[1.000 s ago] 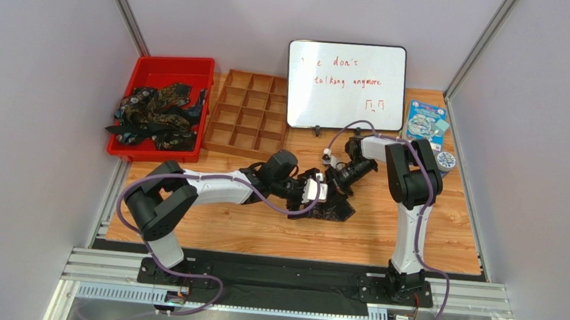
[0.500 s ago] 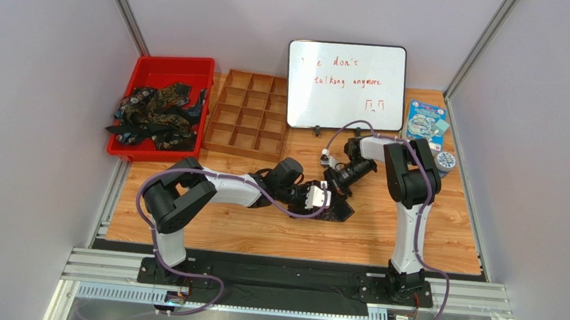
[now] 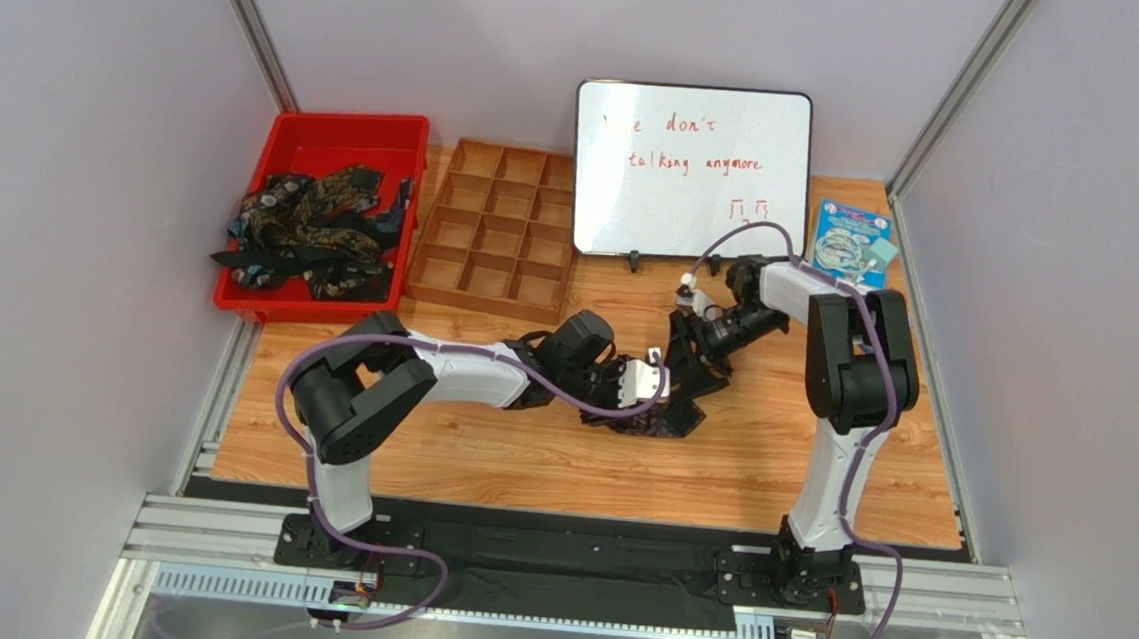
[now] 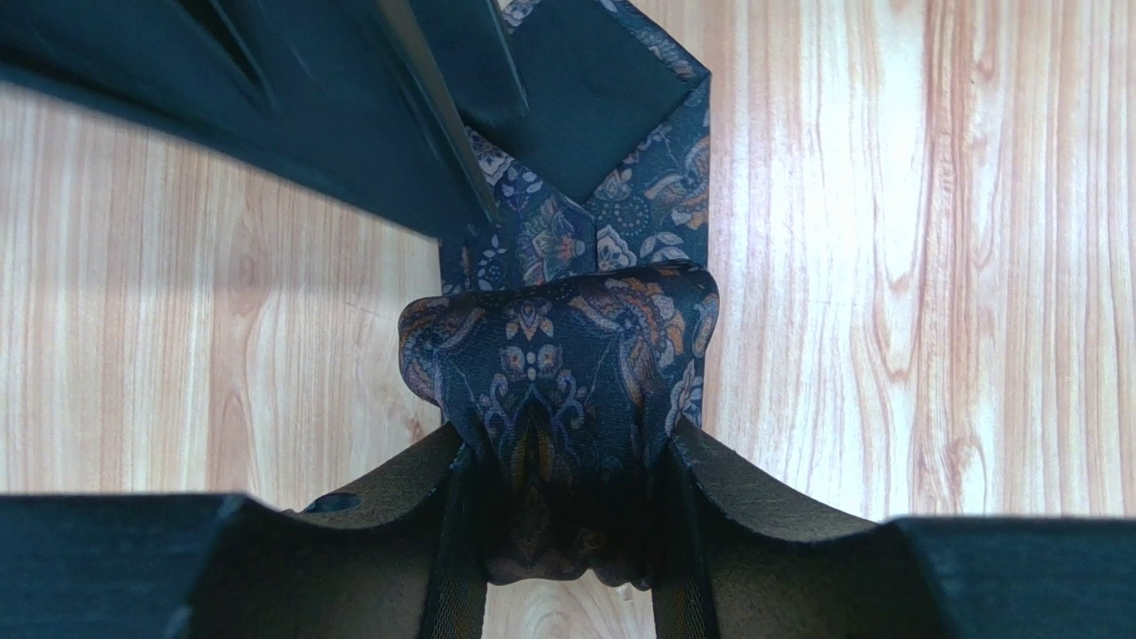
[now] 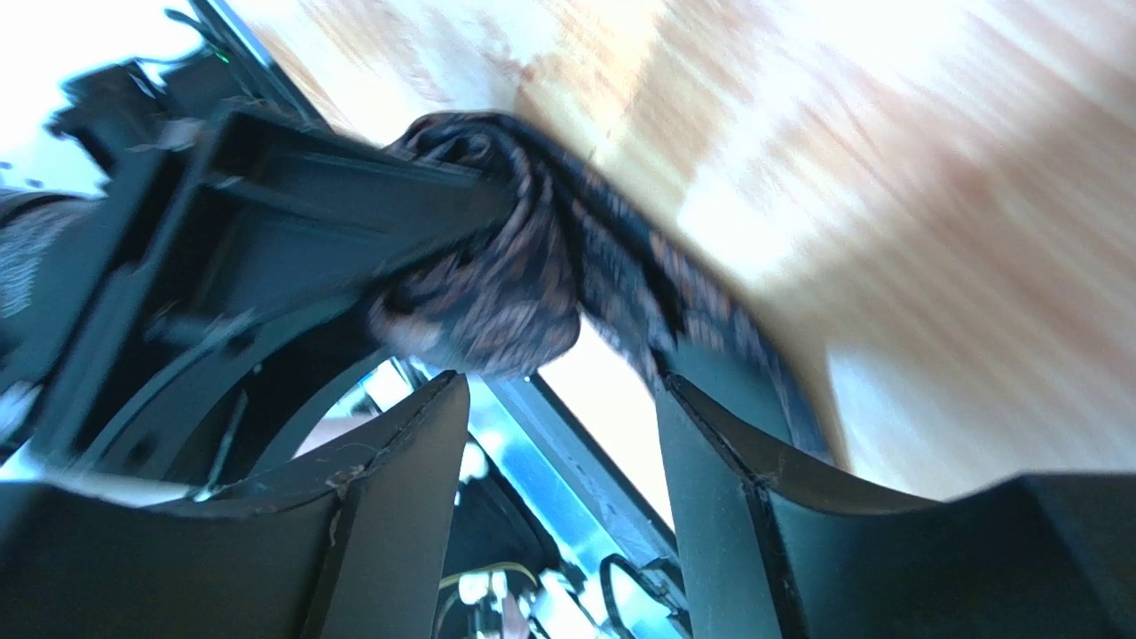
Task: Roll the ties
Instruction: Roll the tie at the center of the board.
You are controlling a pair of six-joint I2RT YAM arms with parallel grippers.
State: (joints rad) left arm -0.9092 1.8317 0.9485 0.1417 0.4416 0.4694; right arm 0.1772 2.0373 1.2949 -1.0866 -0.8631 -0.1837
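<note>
Presently the left fingers (image 4: 387,546) pinch the rolled paisley tie (image 4: 560,353); the right fingers (image 5: 400,506) stand spread just beside it. Recommend a firm, even squeeze so the coils hold.

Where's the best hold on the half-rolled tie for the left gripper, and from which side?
Pinch the tie's roll across its two side ends, coming in from the rolled end toward the flat tail. Its axis lies crosswise, so the left gripper straddling it there should trap the coils.

Wooden table (image 3: 520,467); on it red bin (image 3: 341,123), divider tray (image 3: 454,229), whiteboard (image 3: 692,170), tie (image 3: 670,416)
</note>
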